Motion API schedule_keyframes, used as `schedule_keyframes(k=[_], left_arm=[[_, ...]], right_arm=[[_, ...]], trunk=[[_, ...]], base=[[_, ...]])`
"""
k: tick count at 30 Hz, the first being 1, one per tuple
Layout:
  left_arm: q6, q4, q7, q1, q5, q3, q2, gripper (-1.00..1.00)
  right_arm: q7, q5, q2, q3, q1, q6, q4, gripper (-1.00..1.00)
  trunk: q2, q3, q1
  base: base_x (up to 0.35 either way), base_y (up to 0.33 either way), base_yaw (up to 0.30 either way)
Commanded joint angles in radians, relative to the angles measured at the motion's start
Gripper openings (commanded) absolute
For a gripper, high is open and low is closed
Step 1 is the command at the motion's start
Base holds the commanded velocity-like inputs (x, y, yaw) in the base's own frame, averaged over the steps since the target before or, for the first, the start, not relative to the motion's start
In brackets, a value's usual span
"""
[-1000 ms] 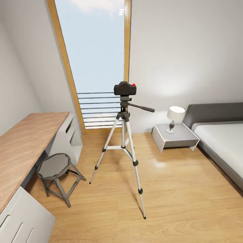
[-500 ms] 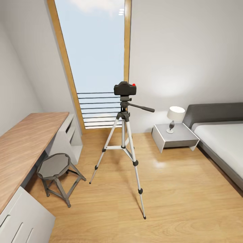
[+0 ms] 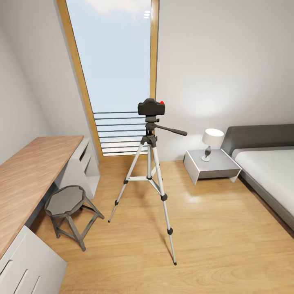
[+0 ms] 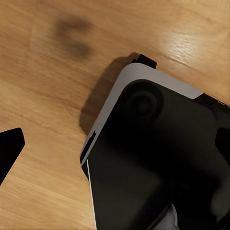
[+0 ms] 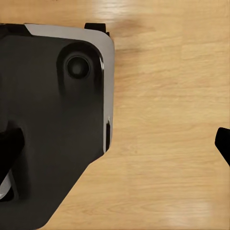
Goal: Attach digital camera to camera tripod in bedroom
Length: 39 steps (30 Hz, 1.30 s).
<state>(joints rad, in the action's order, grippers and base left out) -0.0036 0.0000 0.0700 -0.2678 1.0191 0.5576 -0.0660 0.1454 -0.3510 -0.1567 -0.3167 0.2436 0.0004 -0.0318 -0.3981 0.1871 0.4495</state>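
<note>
The small black digital camera, red button on top, sits on the black head of the camera tripod, whose silver legs are spread on the bedroom's wood floor in front of the tall window. The tripod's pan handle points right. In the left wrist view my left gripper is open, one black fingertip at each side and nothing between them. My right gripper is open the same way, with a fingertip at the picture's edge. Both look down at the floor, away from the tripod.
A grey round-seat stool stands left of the tripod beside a wooden desk. A nightstand with a lamp and the bed are at the right. My black base shows below both grippers.
</note>
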Motion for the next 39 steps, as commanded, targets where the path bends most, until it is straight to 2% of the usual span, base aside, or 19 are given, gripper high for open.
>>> schedule_keyframes(k=[1,18,23,39], left_arm=[[0.0,0.0,0.003,-0.001,0.007,0.008,0.0,1.0],[-0.002,0.0,0.002,-0.001,0.007,0.008,0.0,1.0],[-0.005,0.0,0.002,-0.001,0.007,0.008,0.0,1.0],[-0.01,-0.002,0.005,-0.001,0.006,0.01,0.012,1.0]], right_arm=[[0.003,-0.008,-0.001,-0.008,0.001,0.0,-0.002,1.0],[0.014,-0.008,-0.002,-0.008,0.001,-0.003,-0.002,1.0],[0.005,-0.005,0.004,-0.01,0.001,-0.002,-0.002,1.0],[-0.001,-0.005,0.01,-0.01,0.001,-0.003,-0.002,1.0]], trunk=[[-0.002,0.002,0.001],[-0.002,0.002,0.001],[-0.002,0.002,0.001],[-0.002,-0.022,0.001]], base=[[0.0,0.0,0.0],[0.0,0.0,0.0],[0.0,0.0,0.0],[0.0,0.0,0.0]])
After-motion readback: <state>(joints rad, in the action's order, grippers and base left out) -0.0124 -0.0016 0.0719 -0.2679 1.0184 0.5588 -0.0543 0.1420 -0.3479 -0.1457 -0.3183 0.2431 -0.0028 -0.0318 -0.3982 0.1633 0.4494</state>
